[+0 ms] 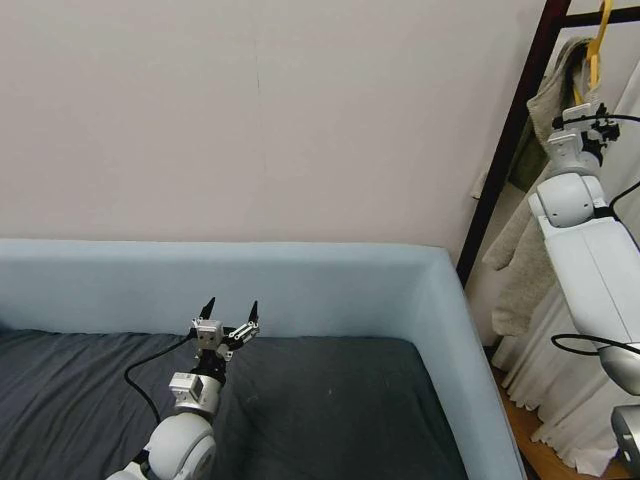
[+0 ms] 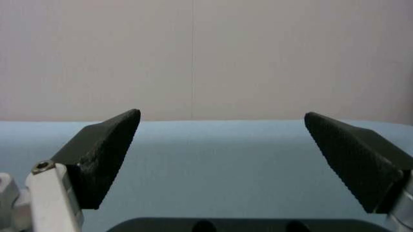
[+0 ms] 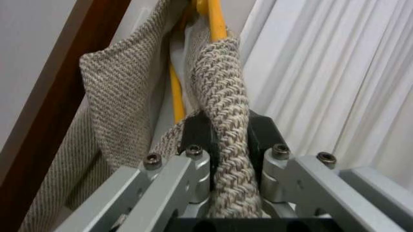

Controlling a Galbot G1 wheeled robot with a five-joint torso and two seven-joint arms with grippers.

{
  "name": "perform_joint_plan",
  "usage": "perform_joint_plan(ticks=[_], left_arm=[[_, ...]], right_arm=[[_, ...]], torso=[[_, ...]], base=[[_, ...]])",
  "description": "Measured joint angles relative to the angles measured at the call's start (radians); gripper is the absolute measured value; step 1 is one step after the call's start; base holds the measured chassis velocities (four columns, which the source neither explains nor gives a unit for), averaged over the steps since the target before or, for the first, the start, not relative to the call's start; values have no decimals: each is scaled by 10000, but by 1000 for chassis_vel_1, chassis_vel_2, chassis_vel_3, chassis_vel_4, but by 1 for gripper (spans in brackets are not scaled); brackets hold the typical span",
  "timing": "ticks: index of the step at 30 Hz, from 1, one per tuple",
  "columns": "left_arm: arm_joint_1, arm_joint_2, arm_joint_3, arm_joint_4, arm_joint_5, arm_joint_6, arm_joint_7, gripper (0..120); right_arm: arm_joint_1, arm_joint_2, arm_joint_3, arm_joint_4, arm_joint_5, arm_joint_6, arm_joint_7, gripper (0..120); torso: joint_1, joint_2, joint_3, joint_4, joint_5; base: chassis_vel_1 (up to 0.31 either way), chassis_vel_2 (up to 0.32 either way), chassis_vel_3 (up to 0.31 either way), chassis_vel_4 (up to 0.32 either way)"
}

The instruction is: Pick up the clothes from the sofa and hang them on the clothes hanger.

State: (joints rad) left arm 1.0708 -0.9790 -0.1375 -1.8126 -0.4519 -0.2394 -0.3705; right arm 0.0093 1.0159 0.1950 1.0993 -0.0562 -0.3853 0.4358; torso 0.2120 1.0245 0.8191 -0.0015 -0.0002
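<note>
A beige knitted garment (image 1: 520,240) hangs on a yellow hanger (image 1: 597,45) at the dark wooden rack (image 1: 515,125) to the right of the sofa. My right gripper (image 1: 588,122) is raised at the hanger. Up close, its black pads (image 3: 197,137) are shut on a thick knitted edge of the garment (image 3: 223,121) beside the yellow hanger (image 3: 215,19). My left gripper (image 1: 231,315) is held open over the dark sofa seat (image 1: 330,400), pointing at the light blue backrest (image 1: 300,285). Nothing lies between its black fingertips (image 2: 106,150).
The sofa's light blue right arm (image 1: 470,370) separates the seat from the rack. White curtains (image 1: 570,390) hang behind the garment, with wooden floor (image 1: 540,455) below. A plain wall (image 1: 250,110) rises behind the sofa.
</note>
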Motion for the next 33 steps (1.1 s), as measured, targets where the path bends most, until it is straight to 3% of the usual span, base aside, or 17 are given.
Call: perform_joint_plan(ticks=[21,25,33], left_arm=[[122,-57,-39,-79,81,-17,-8,100],[178,-60,-77,-91,104,-26,-10,100],[210,-62,-96,-115,127,-30,-16,100]], right_arm=[[173,-191,-286,203,234,-32,-10,9],[174,-192,-291,229,234,-31,-2,19],[230,-189,-266,79,293,3,3,52]], torso=[[0,0,1,0,2],[-1,0,1,-1,-1],[-1,0,1,0,-1]], base=[[0,0,0,0],[0,0,0,0],[0,0,0,0]])
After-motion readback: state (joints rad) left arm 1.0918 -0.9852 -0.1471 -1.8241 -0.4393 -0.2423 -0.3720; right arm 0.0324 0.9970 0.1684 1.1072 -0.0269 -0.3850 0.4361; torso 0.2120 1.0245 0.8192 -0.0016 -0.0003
